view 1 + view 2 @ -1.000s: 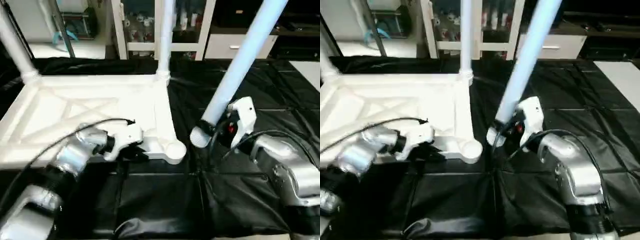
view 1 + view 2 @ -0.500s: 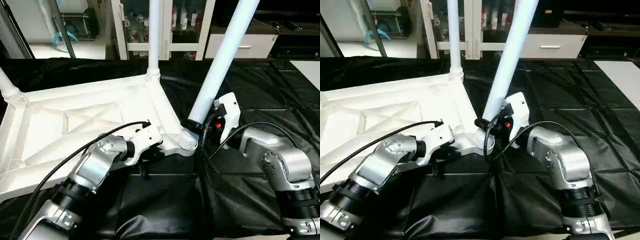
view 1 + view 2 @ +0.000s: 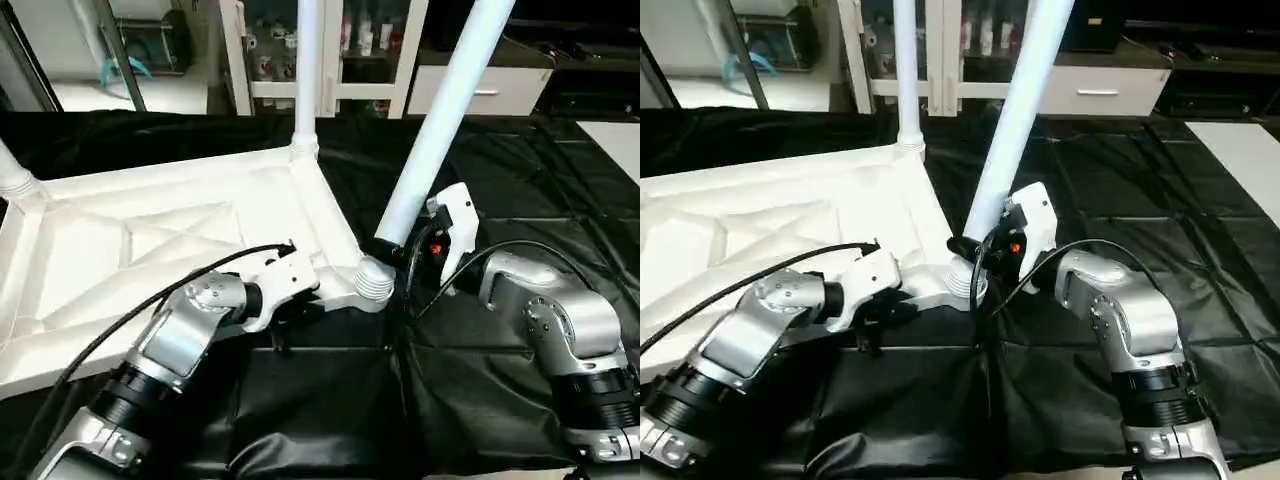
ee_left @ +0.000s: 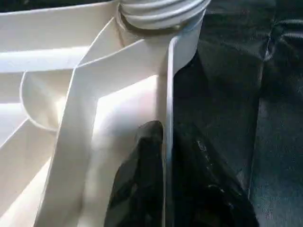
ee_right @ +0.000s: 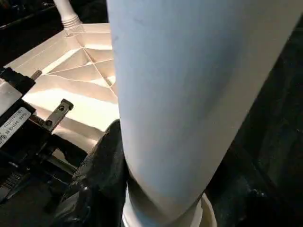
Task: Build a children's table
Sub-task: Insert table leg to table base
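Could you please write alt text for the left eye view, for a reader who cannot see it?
The right gripper holds a tilted white leg at the near corner socket of an upside-down white tabletop. The left gripper clamps the tabletop's near edge; two legs already stand in the far corners.

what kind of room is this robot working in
Probably an indoor lab or workshop room, not a factory. A large work table under a black quilted cover holds the white plastic ribbed tabletop, and behind it stand a white shelving unit with small items and a white drawer cabinet.
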Available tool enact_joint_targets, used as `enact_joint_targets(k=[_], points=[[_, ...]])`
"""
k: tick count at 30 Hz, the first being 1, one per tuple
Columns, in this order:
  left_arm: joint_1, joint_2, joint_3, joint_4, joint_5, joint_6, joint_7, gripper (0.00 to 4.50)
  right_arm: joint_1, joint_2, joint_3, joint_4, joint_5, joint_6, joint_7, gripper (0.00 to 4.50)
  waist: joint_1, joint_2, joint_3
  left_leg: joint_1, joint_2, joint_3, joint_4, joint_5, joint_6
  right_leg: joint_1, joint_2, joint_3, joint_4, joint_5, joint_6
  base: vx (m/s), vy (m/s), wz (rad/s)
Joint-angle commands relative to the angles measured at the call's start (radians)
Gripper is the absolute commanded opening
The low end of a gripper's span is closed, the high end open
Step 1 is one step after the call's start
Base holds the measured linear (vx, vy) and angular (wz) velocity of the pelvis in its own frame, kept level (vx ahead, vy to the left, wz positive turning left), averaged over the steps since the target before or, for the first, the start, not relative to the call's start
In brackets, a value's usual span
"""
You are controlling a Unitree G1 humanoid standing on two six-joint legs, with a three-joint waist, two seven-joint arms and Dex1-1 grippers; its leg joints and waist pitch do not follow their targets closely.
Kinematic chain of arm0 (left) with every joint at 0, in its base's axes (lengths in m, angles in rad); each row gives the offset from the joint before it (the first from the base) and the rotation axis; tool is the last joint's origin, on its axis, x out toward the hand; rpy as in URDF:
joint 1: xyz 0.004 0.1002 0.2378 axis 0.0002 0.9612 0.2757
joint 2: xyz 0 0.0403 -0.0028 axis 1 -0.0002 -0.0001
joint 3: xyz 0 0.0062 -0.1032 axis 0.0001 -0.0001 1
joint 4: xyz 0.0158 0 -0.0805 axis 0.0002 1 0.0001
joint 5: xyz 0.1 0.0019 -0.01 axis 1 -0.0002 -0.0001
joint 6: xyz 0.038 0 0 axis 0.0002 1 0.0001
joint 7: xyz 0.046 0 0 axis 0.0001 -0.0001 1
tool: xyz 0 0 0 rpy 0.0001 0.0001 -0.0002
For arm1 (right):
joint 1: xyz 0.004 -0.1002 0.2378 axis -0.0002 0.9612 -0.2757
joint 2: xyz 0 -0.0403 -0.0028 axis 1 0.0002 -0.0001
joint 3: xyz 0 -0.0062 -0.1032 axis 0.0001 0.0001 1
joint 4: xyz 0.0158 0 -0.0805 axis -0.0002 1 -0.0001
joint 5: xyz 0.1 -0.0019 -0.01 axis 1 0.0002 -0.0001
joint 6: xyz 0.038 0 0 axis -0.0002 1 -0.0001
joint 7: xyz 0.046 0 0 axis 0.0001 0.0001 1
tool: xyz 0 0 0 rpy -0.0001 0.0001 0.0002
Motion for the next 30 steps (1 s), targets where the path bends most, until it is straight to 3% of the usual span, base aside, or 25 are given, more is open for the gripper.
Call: enact_joint_targets(k=[1,7,10,11,12,13,17,27,28,30], points=[[0.001,0.015,0.001,-0.003,0.003,0.006,-0.009,0.95,-0.022,-0.004,-0.004,0.003,-0.003,-0.017,0.014,1.84,0.005,-0.007,-0.064,0.03,0.079,-0.033,-0.085,-0.092,0.029,0.026,-0.054,0.026,-0.058,-0.033,-0.261,0.0,0.0,0.0],[-0.011,0.033,-0.011,0.007,-0.007,0.009,-0.031,0.95,-0.021,-0.013,-0.004,0.0,-0.007,-0.022,0.018,1.84,0.014,-0.008,-0.066,0.031,0.078,-0.032,-0.083,-0.075,0.031,0.027,-0.055,0.026,-0.055,-0.016,-0.26,0.0,0.0,0.0],[-0.006,0.034,-0.023,0.003,-0.01,0.015,-0.048,0.61,-0.022,-0.015,-0.001,0.002,-0.015,-0.032,0.016,1.84,0.015,-0.008,-0.065,0.031,0.078,-0.032,-0.084,-0.072,0.03,0.026,-0.054,0.026,-0.054,-0.01,-0.26,0.0,0.0,0.0],[-0.005,0.03,-0.026,0.007,-0.011,0.015,-0.047,0.57,-0.023,-0.015,0.0,0.007,-0.018,-0.038,0.018,1.84,0.016,0.003,-0.066,0.032,0.078,-0.032,-0.083,-0.074,0.024,0.026,-0.055,0.026,-0.053,-0.008,-0.261,0.0,0.0,0.0],[-0.004,0.021,-0.024,0.015,-0.016,0.012,-0.046,0.57,-0.025,-0.015,0.004,0.016,-0.025,-0.048,0.021,1.84,0.014,-0.001,-0.066,0.032,0.078,-0.031,-0.084,-0.078,0.023,0.025,-0.053,0.026,-0.055,-0.006,-0.26,0.0,0.0,0.0],[-0.003,0.014,-0.023,0.022,-0.021,0.01,-0.044,0.3,-0.027,-0.015,0.006,0.023,-0.029,-0.054,0.024,1.84,0.014,-0.004,-0.066,0.031,0.077,-0.032,-0.084,-0.08,0.02,0.027,-0.054,0.026,-0.054,-0.001,-0.262,0.0,0.0,0.0],[-0.004,-0.009,-0.019,0.041,-0.048,0.003,-0.055,0.04,-0.032,-0.022,0.019,0.05,-0.043,-0.067,0.046,1.84,0.015,-0.006,-0.068,0.031,0.077,-0.03,-0.082,-0.067,0.025,0.029,-0.053,0.026,-0.051,0.023,-0.27,0.0,0.0,0.0],[-0.007,-0.014,-0.022,0.058,-0.052,-0.015,-0.071,0.0,-0.061,-0.084,0.063,0.094,-0.063,-0.023,0.116,1.84,0.016,-0.01,-0.068,0.031,0.078,-0.03,-0.079,-0.056,0.048,0.031,-0.055,0.025,-0.051,0.014,-0.275,0.0,0.0,0.0],[-0.008,-0.015,-0.022,0.059,-0.053,-0.015,-0.07,0.0,-0.065,-0.095,0.07,0.101,-0.069,-0.02,0.127,1.84,0.015,-0.016,-0.068,0.031,0.079,-0.029,-0.078,-0.057,0.051,0.031,-0.056,0.025,-0.053,0.011,-0.277,0.0,0.0,0.0],[-0.01,-0.018,-0.023,0.061,-0.054,-0.016,-0.069,0.0,-0.07,-0.113,0.073,0.107,-0.075,-0.016,0.144,1.84,0.016,-0.016,-0.068,0.029,0.079,-0.029,-0.077,-0.052,0.058,0.032,-0.058,0.026,-0.052,0.006,-0.279,0.0,0.0,0.0]])
